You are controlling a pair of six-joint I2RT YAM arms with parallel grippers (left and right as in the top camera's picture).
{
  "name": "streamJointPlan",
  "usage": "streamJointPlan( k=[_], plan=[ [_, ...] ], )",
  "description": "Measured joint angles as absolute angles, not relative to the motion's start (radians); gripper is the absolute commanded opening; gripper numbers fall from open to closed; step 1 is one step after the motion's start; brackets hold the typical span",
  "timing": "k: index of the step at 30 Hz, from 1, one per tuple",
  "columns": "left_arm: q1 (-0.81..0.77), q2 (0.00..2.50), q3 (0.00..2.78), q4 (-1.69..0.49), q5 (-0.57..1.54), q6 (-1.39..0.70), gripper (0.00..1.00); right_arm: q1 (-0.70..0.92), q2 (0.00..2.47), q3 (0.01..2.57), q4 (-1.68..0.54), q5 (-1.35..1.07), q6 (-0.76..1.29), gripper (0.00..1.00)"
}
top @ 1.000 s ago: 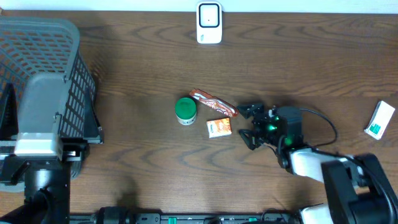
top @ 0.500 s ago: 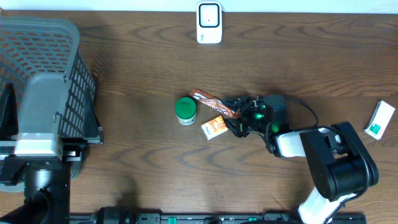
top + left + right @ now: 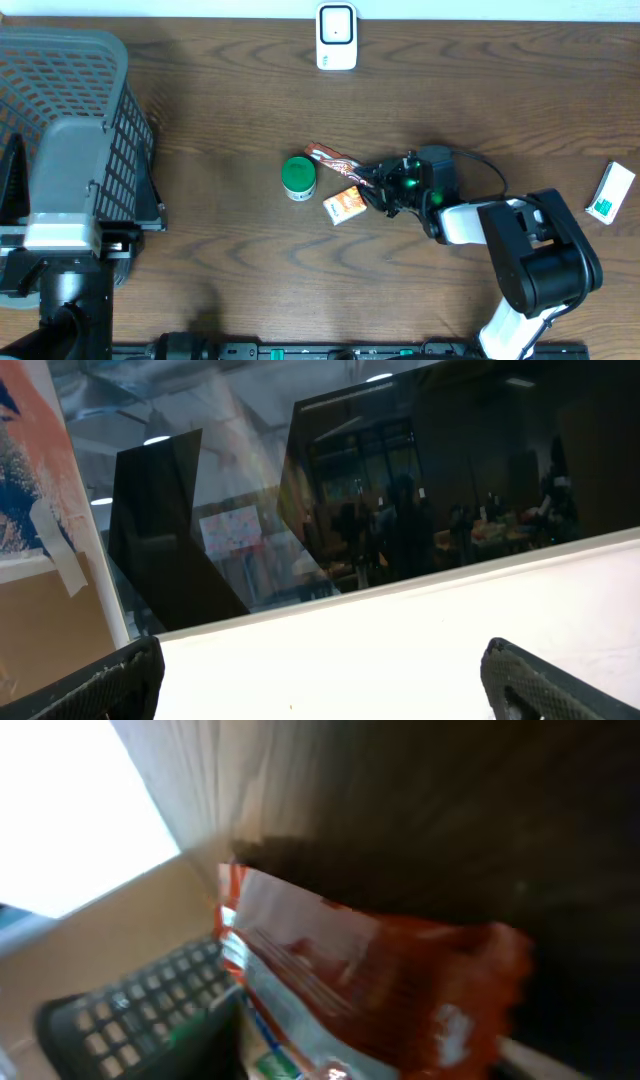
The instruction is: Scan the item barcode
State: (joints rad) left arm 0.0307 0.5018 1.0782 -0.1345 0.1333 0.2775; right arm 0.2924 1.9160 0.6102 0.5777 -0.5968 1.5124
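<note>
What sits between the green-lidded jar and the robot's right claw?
In the overhead view, a red snack wrapper and a small orange box lie between the jar and the right gripper.

You've a grey mesh basket left on the brown wooden bench, a green-lidded round tub near centre.

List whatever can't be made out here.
- Barcode on the wrapper: right wrist view, too close and blurred.
- Whether the right gripper has closed on it: overhead, its tips merge with the dark arm; in the wrist view they are not visible.
- Print on the white box: overhead, too small.
</note>
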Motion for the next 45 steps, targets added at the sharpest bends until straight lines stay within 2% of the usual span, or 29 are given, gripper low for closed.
streamJointPlan(
  k=[3, 9, 15, 19, 27, 39, 40, 41, 42, 43, 45],
  plan=[
    [0.031, 0.502, 1.078, -0.134, 0.133, 0.278, 0.99, 0.300, 1.916, 0.613, 0.559, -0.558, 1.455, 0.01],
    [0.031, 0.502, 1.078, -0.134, 0.133, 0.278, 0.99, 0.300, 1.917, 0.612, 0.579, -0.507, 1.283, 0.01],
    [0.031, 0.502, 1.078, -0.134, 0.133, 0.278, 0.99, 0.300, 1.892, 0.591, 0.620, -0.421, 0.993, 0.01],
    [0.031, 0.502, 1.078, -0.135, 0.133, 0.278, 0.99, 0.298, 1.804, 0.562, 0.521, -0.378, 0.733, 0.01],
    [0.031, 0.502, 1.078, -0.138, 0.133, 0.278, 0.99, 0.298, 1.604, 0.546, 0.304, -0.344, 0.381, 0.01],
    [0.031, 0.502, 1.078, -0.138, 0.133, 0.278, 0.99, 0.284, 1.549, 0.545, 0.128, -0.224, 0.141, 0.01],
    [0.031, 0.502, 1.078, -0.138, 0.133, 0.278, 0.99, 0.273, 1.549, 0.545, 0.121, -0.203, 0.133, 0.07],
    [0.031, 0.502, 1.078, -0.138, 0.133, 0.278, 0.99, 0.260, 1.549, 0.545, 0.120, -0.183, 0.128, 0.26],
    [0.031, 0.502, 1.078, -0.138, 0.133, 0.278, 0.99, 0.244, 1.549, 0.545, 0.120, -0.165, 0.128, 0.50],
    [0.031, 0.502, 1.078, -0.138, 0.133, 0.278, 0.99, 0.231, 1.549, 0.545, 0.119, -0.150, 0.128, 0.67],
    [0.031, 0.502, 1.078, -0.138, 0.133, 0.278, 0.99, 0.197, 1.549, 0.545, 0.113, -0.119, 0.145, 0.88]
  ],
)
